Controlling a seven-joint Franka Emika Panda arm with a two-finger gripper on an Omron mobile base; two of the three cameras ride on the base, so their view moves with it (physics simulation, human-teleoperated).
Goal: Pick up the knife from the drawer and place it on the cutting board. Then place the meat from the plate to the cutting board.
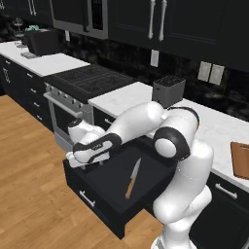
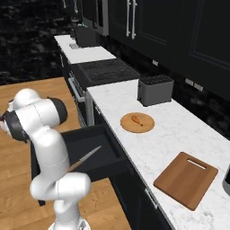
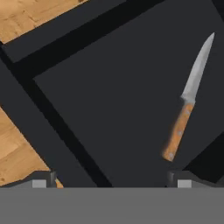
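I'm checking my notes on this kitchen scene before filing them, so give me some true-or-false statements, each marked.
1. The knife lies inside the open drawer. True.
2. The fingers are closed around the knife's handle. False: they stand wide apart, holding nothing.
3. The meat rests on the round plate. True.
4. The cutting board is in the drawer with the knife. False: it lies on the counter.
5. The toaster stands on the stovetop. False: it stands on the counter, near the plate.

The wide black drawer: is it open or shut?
Open: the drawer juts out past the counter, showing the knife inside.
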